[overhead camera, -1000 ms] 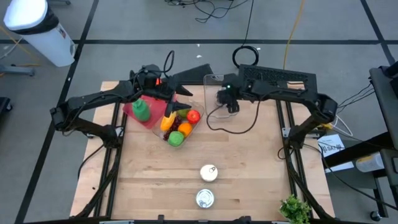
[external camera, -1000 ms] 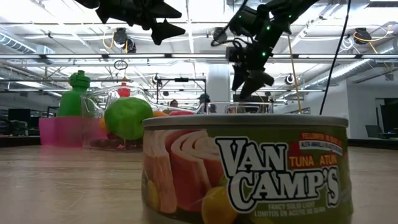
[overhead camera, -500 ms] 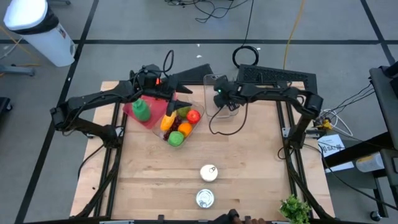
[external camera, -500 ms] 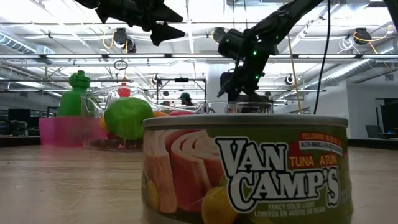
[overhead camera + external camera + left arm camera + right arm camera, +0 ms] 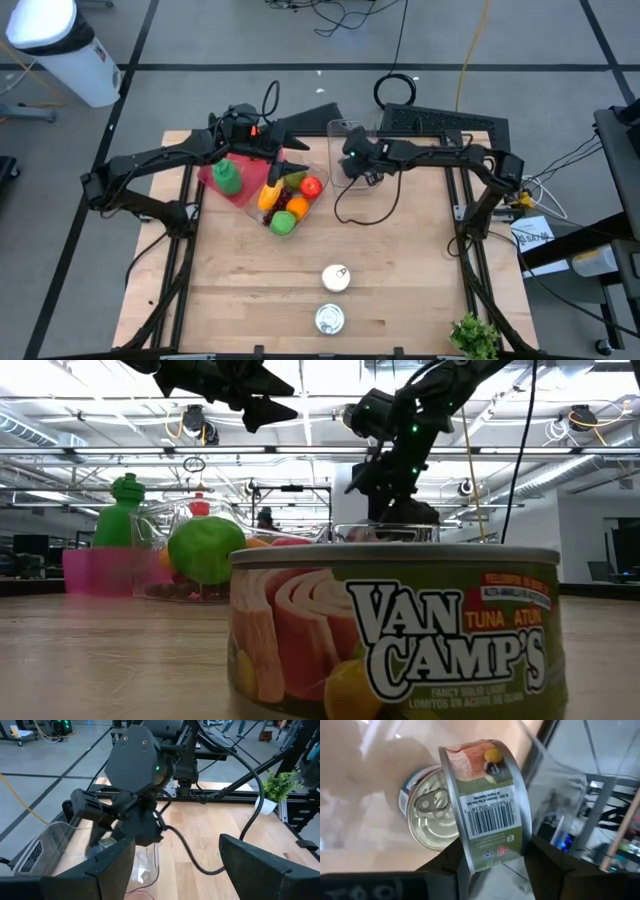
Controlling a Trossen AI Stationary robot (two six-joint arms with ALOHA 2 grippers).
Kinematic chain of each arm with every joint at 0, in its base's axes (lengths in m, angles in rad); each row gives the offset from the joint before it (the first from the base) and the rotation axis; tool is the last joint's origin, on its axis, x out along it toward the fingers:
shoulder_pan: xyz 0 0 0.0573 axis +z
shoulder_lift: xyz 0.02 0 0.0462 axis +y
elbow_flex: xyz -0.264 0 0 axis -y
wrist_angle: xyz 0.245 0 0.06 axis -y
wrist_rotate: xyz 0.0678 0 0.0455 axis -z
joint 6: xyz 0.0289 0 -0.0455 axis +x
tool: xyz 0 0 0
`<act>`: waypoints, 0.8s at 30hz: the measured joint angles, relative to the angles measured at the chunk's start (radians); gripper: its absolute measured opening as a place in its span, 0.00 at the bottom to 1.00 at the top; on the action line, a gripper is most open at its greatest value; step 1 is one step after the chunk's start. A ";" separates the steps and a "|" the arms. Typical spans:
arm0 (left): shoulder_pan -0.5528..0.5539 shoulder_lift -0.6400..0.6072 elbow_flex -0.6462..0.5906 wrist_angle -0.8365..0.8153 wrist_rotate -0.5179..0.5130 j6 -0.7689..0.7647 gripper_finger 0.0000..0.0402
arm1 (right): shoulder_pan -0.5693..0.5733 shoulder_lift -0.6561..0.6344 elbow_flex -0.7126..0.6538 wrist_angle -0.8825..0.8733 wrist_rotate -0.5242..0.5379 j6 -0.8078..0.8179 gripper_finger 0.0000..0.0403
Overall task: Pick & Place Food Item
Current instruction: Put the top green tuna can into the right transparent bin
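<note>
1. The right end effector [image 5: 352,163] is seen lowered over the last second into the clear container [image 5: 352,140] at the table's [image 5: 400,280] far edge.
2. A tuna can [image 5: 482,827] is shown clamped between the right end effector's fingers [image 5: 545,862] in the right wrist view, label and barcode outward; a second can [image 5: 427,817] with a pull-tab lid is seen lying just behind it, apparently inside the clear plastic.
3. The shift is read as a grasp: the fingers are judged to have just closed on the can in the container, with the lift not yet made.
4. The right arm is stretched across the table's far side from the right, its wrist bent down; in the low view its end effector [image 5: 390,495] is seen reaching down into the container.
5. The left end effector [image 5: 285,160] is held unchanged above the fruit tray, its fingers [image 5: 107,870] spread apart and nothing between them; the left arm is taken to be waiting.
6. Two more cans are left untouched near the table's front edge, one [image 5: 336,278] slightly behind the other [image 5: 329,319]; the nearest [image 5: 395,635] fills the low view.
7. A green bottle [image 5: 228,177] is seen standing in a pink bin [image 5: 212,178] beside the tray.
</note>
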 joint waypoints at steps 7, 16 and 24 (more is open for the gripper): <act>0.000 0.000 0.000 0.000 0.000 -0.001 0.75 | -0.004 -0.006 0.000 -0.040 -0.017 0.130 0.34; 0.000 0.000 0.000 0.001 0.000 -0.004 0.75 | -0.045 -0.086 0.047 -0.143 -0.153 0.509 0.34; 0.000 0.000 0.000 0.003 0.000 -0.014 0.75 | -0.238 -0.046 0.113 -0.307 -0.679 0.894 0.34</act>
